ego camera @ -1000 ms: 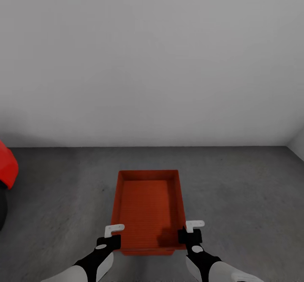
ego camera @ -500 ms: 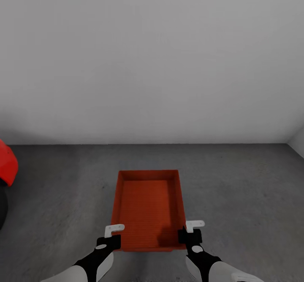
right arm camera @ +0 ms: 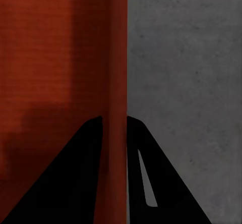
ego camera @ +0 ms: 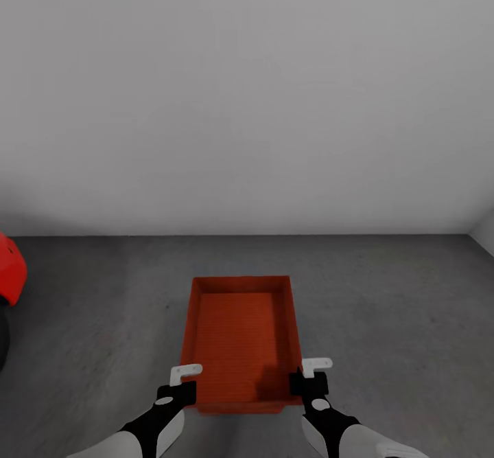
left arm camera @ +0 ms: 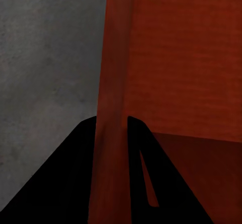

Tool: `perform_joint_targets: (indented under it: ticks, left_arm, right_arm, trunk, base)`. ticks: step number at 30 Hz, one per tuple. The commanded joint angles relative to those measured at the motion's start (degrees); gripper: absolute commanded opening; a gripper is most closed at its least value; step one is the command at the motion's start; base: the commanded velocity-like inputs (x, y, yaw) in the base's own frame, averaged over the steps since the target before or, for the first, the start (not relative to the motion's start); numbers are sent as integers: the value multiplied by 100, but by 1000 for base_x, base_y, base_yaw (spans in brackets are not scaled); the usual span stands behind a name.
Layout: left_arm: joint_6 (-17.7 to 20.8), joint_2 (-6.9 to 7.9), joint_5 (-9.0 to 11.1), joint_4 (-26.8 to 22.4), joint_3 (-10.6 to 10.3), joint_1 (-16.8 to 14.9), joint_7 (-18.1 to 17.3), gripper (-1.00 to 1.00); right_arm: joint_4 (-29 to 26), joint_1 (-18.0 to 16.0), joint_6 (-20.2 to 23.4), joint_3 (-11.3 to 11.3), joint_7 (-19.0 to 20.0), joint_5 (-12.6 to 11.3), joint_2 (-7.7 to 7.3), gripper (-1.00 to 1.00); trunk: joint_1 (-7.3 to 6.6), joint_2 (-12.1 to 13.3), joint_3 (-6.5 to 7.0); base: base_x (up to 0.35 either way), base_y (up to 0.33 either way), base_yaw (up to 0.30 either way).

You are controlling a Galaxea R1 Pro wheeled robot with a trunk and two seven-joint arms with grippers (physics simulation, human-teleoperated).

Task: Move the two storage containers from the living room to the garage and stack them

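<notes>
Head view: one storage container (ego camera: 239, 338) held level between both hands over the other one on the garage floor (ego camera: 384, 307), near the white wall (ego camera: 247, 101). Left hand (ego camera: 180, 381) at its near-left wall, right hand (ego camera: 310, 374) at its near-right wall; gripped at both sides, presumably to keep it flat for lowering. Red car (ego camera: 9, 272) cut off at frame edge. Contact with the lower container not determinable.

Left wrist view: dark fingers (left arm camera: 75, 183) closed astride the container's wall.

Right wrist view: fingers (right arm camera: 166, 183) likewise clamped across the wall.
</notes>
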Motion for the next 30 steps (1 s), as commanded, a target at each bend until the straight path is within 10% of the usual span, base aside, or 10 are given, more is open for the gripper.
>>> perform_joint_targets:
  ticks: [1,30]
  left_arm:
    - [-4,38,46,-13,29,-2,44,-100]
    - [-5,38,38,-13,26,-3,51,-100]
  right_arm:
    - [4,-6,11,-274,16,171,3,-100]
    - [4,-6,10,-272,16,171,10,-100]
  trunk:
    - [2,-5,-6]
    - [2,-5,-6]
  base:
    - [158,0,0]
    - [52,48,0]
